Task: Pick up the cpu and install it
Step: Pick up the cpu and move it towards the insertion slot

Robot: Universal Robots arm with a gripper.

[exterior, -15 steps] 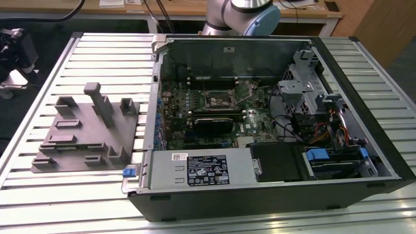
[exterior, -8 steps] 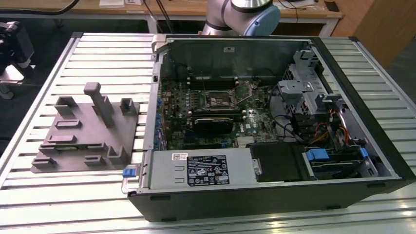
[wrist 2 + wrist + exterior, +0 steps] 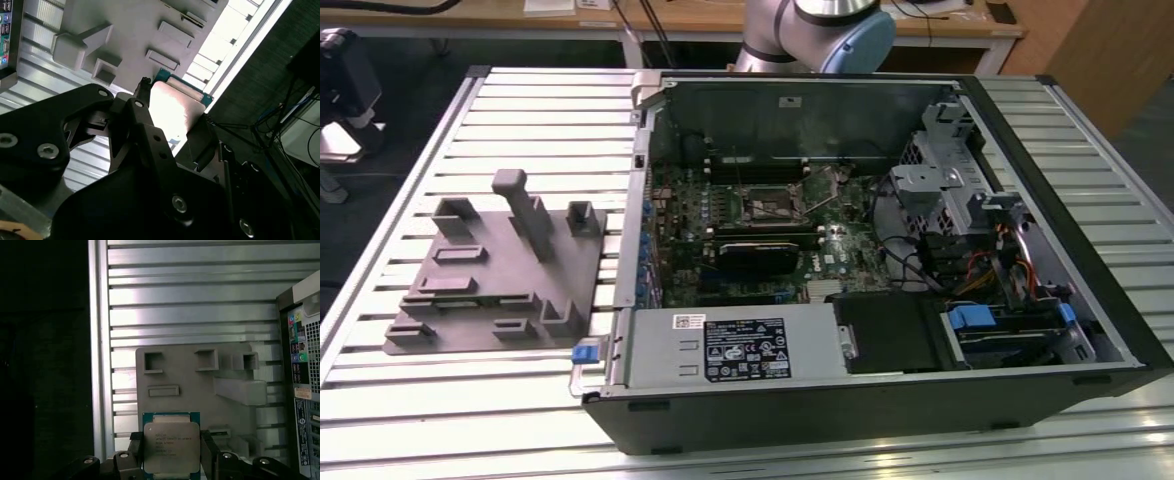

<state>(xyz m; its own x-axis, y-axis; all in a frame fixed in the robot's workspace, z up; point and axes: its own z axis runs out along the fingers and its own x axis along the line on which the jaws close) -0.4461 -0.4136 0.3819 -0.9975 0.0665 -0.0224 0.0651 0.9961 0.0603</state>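
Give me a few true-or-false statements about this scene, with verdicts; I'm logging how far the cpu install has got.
1. The gripper is shut on the cpu. True.
2. The cpu sits in the motherboard's socket. False: the gripper holds it, with the grey fixture block behind it in the first wrist view.
3. The computer case is open, showing the motherboard. True.
4. The grey fixture block lies at the exterior view's right of the computer case. False: it lies at that view's left.
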